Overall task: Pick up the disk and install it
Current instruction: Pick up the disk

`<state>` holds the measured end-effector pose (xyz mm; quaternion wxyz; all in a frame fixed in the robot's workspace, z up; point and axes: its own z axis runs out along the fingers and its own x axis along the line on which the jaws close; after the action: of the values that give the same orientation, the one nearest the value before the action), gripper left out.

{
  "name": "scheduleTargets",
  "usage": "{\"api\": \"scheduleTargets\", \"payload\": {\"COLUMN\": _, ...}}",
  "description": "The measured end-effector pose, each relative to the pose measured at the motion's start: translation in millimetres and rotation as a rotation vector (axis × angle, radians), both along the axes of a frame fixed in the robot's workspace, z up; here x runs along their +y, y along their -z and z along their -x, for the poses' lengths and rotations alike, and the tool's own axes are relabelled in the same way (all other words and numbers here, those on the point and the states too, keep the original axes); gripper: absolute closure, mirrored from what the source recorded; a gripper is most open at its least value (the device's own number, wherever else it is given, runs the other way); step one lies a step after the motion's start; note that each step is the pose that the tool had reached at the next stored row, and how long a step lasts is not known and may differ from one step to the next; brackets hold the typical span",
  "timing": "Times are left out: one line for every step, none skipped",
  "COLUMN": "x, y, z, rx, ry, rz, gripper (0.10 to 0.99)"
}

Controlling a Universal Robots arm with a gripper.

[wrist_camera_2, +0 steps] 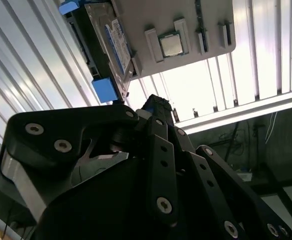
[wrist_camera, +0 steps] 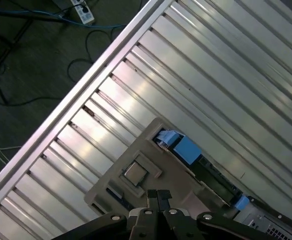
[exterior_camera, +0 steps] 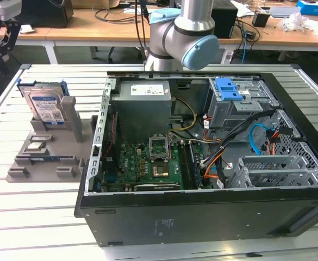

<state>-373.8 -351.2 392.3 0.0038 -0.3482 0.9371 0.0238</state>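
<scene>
The disk stands on its edge in a slot of a grey holder, its white-and-blue label facing the camera and its blue carrier bracket framing it. The holder lies on the slatted metal table, to the exterior view's left of the open computer case and just beside it. A small square chip sits in another recess of the same holder, nearer the camera than the disk.

In both wrist views the disk shows beyond the gripper, with clear space between them – nothing touches it. The gripper's fingers are pressed together and hold nothing. The chip and the holder lie close to the fingertips' line of sight.

Inside the case, a grey power-supply box sits above the green motherboard, and a blue latch tops the drive cage on the exterior view's right – with cables trailing beneath it. The arm rises behind the case.
</scene>
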Motion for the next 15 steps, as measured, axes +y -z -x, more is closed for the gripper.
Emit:
{"api": "scheduleTargets", "payload": {"x": 0.0, "y": 0.0, "z": 0.0, "rx": 0.0001, "ry": -0.008, "rz": 0.0, "gripper": 0.98}}
{"api": "scheduleTargets", "payload": {"x": 0.0, "y": 0.0, "z": 0.0, "rx": 0.0, "ry": -0.022, "rz": 0.0, "gripper": 0.98}}
{"api": "scheduleTargets", "payload": {"x": 0.0, "y": 0.0, "z": 0.0, "rx": 0.0, "ry": -0.031, "rz": 0.0, "gripper": 0.98}}
{"api": "scheduleTargets", "payload": {"x": 0.0, "y": 0.0, "z": 0.0, "rx": 0.0, "ry": -0.042, "rz": 0.0, "gripper": 0.98}}
{"api": "scheduleTargets", "payload": {"x": 0.0, "y": 0.0, "z": 0.0, "rx": 0.0, "ry": -0.051, "rz": 0.0, "gripper": 0.98}}
{"api": "scheduleTargets", "payload": {"x": 0.0, "y": 0.0, "z": 0.0, "rx": 0.0, "ry": -0.064, "rz": 0.0, "gripper": 0.98}}
{"api": "scheduleTargets", "payload": {"x": 0.0, "y": 0.0, "z": 0.0, "rx": 0.0, "ry": -0.072, "rz": 0.0, "gripper": 0.98}}
{"api": "scheduleTargets", "payload": {"x": 0.0, "y": 0.0, "z": 0.0, "rx": 0.0, "ry": -0.086, "rz": 0.0, "gripper": 0.98}}
{"api": "scheduleTargets", "payload": {"x": 0.0, "y": 0.0, "z": 0.0, "rx": 0.0001, "ry": -0.096, "rz": 0.0, "gripper": 0.98}}
{"api": "scheduleTargets", "payload": {"x": 0.0, "y": 0.0, "z": 0.0, "rx": 0.0001, "ry": -0.106, "rz": 0.0, "gripper": 0.98}}
{"api": "scheduleTargets", "payload": {"x": 0.0, "y": 0.0, "z": 0.0, "rx": 0.0, "ry": -0.117, "rz": 0.0, "gripper": 0.98}}
{"api": "scheduleTargets", "payload": {"x": 0.0, "y": 0.0, "z": 0.0, "rx": 0.0001, "ry": -0.127, "rz": 0.0, "gripper": 0.98}}
{"api": "scheduleTargets", "payload": {"x": 0.0, "y": 0.0, "z": 0.0, "rx": 0.0, "ry": -0.147, "rz": 0.0, "gripper": 0.98}}
{"api": "scheduleTargets", "payload": {"x": 0.0, "y": 0.0, "z": 0.0, "rx": 0.0001, "ry": -0.157, "rz": 0.0, "gripper": 0.98}}
{"api": "scheduleTargets", "payload": {"x": 0.0, "y": 0.0, "z": 0.0, "rx": 0.0, "ry": -0.166, "rz": 0.0, "gripper": 0.98}}
